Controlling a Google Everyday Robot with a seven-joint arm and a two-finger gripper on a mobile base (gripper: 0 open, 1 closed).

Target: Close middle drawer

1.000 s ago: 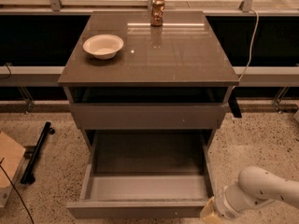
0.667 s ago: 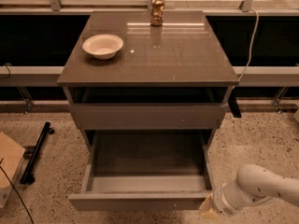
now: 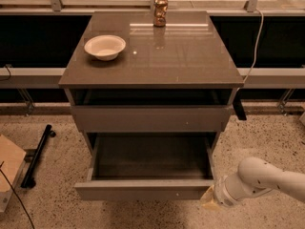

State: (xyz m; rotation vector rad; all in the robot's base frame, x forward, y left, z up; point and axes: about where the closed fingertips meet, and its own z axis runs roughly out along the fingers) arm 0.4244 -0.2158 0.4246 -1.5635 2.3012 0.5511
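Note:
The middle drawer (image 3: 147, 189) is the lower, pulled-out one. It has a flat grey-brown front panel without a handle and a darker grey-brown floor (image 3: 150, 159), and it stands far open toward me. My gripper (image 3: 210, 201), on the white arm (image 3: 259, 178), is at the right end of that front panel, touching or almost touching it. Its tip is tan.
The wider, taller-fronted drawer (image 3: 150, 118) above is slightly open. A white bowl (image 3: 105, 46) and a crushed can (image 3: 160, 11) stand on the cabinet top (image 3: 190, 56). A black rod (image 3: 38, 154) and cardboard (image 3: 8, 163) lie on the floor at left. A cable (image 3: 257, 32) hangs at right.
The middle drawer's front panel has slid back toward the cabinet a little. My gripper and arm have moved toward the cabinet with it at its right end.

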